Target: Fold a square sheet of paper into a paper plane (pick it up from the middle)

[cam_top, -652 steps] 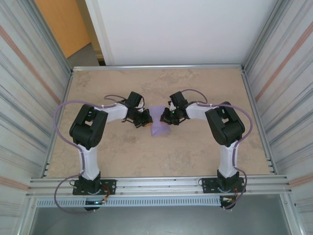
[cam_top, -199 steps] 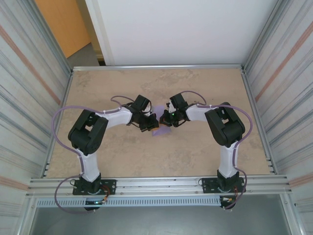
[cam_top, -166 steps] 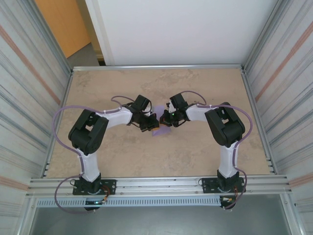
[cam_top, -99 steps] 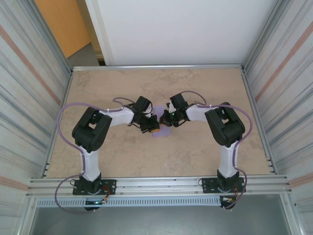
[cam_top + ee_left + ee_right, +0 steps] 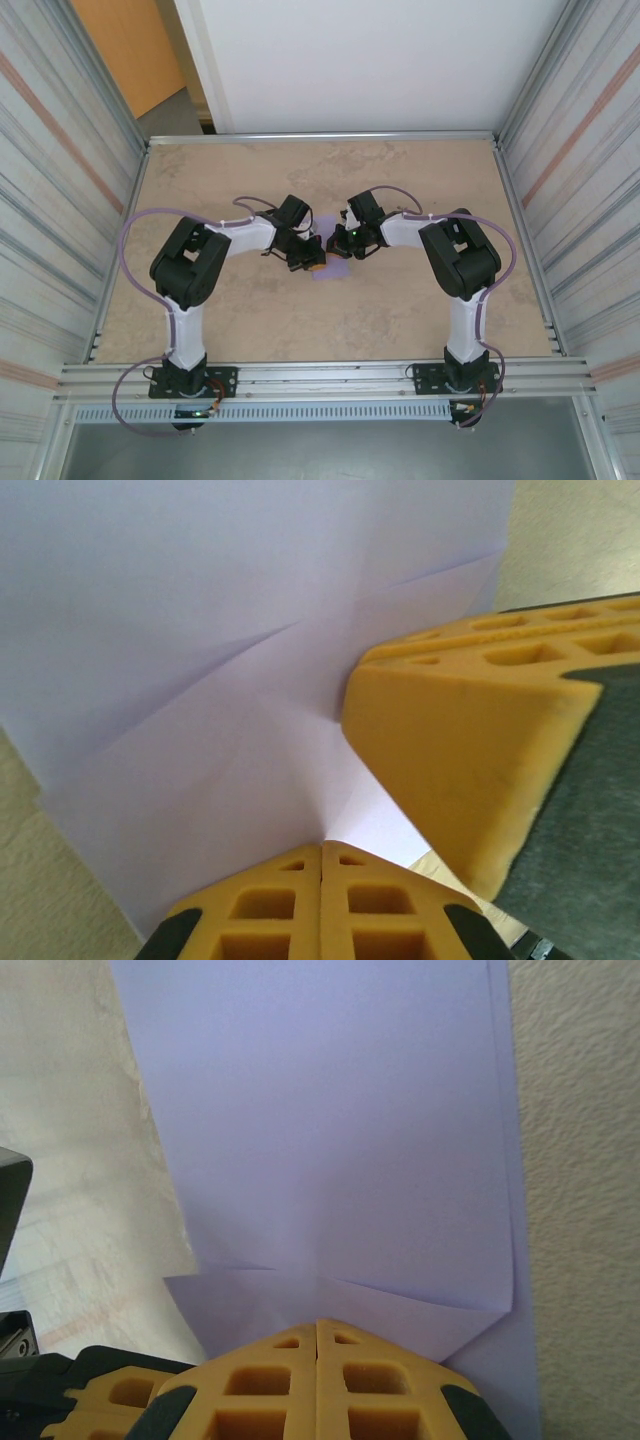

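Observation:
The lilac square sheet of paper (image 5: 331, 270) lies on the table between the two grippers, with folded flaps and creases (image 5: 200, 640) (image 5: 330, 1140). My left gripper (image 5: 316, 263) is shut, its yellow tips (image 5: 322, 845) resting on the paper. From the other side my right gripper (image 5: 341, 246) is shut too, with its tips (image 5: 318, 1322) pressed on a folded flap's edge. In the left wrist view the right gripper's yellow fingers (image 5: 460, 750) sit on the sheet just to the right of mine. A finished paper plane is out of view.
The beige table (image 5: 400, 180) is fenced by a metal frame, with corrugated walls (image 5: 60, 200) left and right. Both arm bases stand on the near rail (image 5: 320, 375). Open tabletop lies behind and in front of the paper.
Over three seconds the left gripper slid right onto the sheet and covered part of it. In the last second the left elbow swung a little to the right; the right arm held still.

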`<state>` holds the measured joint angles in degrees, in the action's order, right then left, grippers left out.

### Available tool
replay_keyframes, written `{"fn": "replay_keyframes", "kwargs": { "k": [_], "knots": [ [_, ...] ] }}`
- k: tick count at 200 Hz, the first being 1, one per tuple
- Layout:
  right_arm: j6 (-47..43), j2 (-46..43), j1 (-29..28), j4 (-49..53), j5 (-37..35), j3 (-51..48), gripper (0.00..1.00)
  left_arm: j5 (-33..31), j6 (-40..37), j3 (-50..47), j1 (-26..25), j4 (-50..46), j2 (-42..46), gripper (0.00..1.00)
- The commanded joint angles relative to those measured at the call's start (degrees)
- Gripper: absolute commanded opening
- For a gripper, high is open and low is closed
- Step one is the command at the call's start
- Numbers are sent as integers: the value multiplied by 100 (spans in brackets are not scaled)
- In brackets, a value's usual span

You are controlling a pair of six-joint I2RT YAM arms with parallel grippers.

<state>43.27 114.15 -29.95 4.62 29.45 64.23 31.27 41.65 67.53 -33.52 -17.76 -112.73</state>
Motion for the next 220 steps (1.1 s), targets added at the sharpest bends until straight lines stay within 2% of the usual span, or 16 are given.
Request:
{"fn": "replay_keyframes", "kwargs": {
  "k": [1,99,220],
  "knots": [
    [95,460,69,856,-686,-195,5,-116,-279,120,-54,-426,-76,4],
    [99,494,95,935,-725,-151,5,-458,-976,151,-128,-1303,7,4],
    [87,526,121,970,-750,-147,5,-763,-1423,-259,-226,-2079,523,3]
  ]
}}
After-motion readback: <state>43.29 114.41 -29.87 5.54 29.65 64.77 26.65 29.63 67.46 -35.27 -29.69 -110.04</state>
